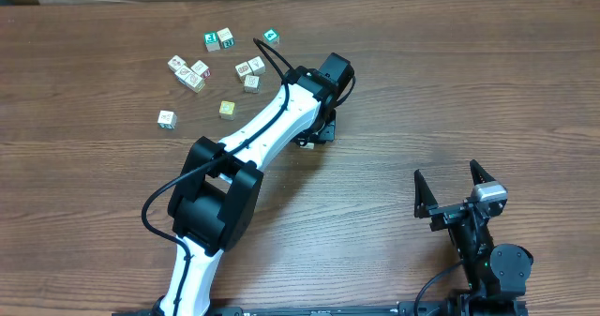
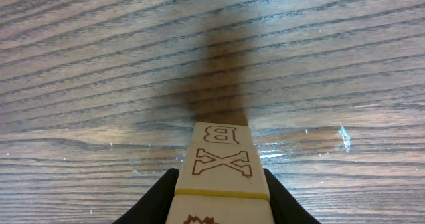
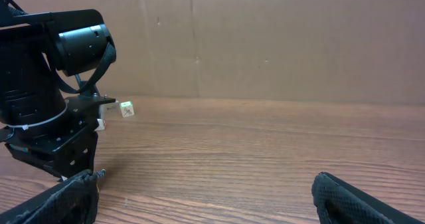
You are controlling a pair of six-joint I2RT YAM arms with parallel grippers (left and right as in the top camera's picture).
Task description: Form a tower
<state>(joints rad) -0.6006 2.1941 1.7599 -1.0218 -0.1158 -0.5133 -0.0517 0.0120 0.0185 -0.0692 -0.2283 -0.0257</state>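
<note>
At lower right, the right gripper (image 1: 454, 187) stood wide open and empty. Mid-frame, the left gripper (image 2: 221, 192) pinched the tower (image 2: 222, 161) from both sides, over the table (image 2: 93, 78). Beyond, at upper left, loose cubes (image 1: 196, 74) lay scattered, well apart from it.

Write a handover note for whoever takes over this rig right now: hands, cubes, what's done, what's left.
Left hand: closed on the tower, at least two cubes, near the middle of the table.
Right hand: open, empty, near the front edge.
Loose cubes: scattered far left.
Done: tower started.
Left: check it stands, release, then add the loose cubes.
</note>
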